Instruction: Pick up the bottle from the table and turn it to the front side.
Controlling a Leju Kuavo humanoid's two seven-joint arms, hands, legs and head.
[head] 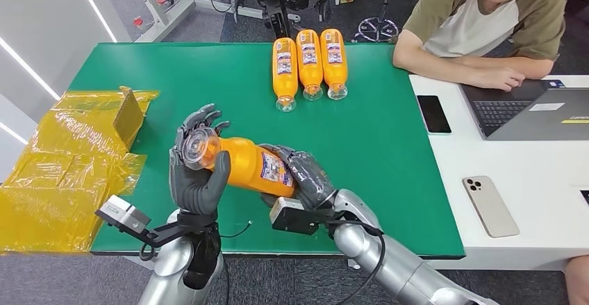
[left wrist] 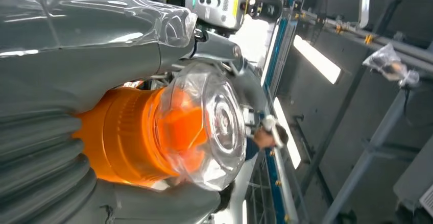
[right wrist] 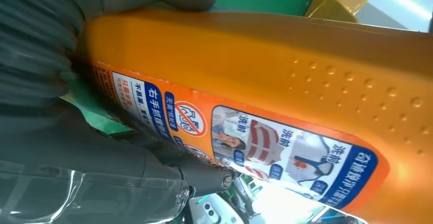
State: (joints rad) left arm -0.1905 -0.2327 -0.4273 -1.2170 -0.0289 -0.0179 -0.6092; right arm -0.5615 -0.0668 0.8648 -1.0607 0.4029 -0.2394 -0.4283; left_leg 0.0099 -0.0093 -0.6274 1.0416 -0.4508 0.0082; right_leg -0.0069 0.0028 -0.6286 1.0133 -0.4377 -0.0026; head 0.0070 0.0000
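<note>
An orange bottle (head: pixel 250 164) with a clear cap and a blue-and-white label is held above the near edge of the green table (head: pixel 389 145), tilted with its cap end raised. My left hand (head: pixel 198 173) grips its cap end (left wrist: pixel 204 127); my right hand (head: pixel 302 176) grips its base end. In the right wrist view the label (right wrist: pixel 286 152) faces the camera, with my right hand's fingers (right wrist: pixel 153 168) wrapped under the bottle (right wrist: pixel 286 66).
Three more orange bottles (head: pixel 309 62) lie side by side at the table's far edge. Crumpled yellow plastic wrap and a box (head: pixel 76 159) sit at the left. A person (head: pixel 486 27) sits at the white desk (head: pixel 549 180) on the right with a laptop (head: pixel 535 110) and phones.
</note>
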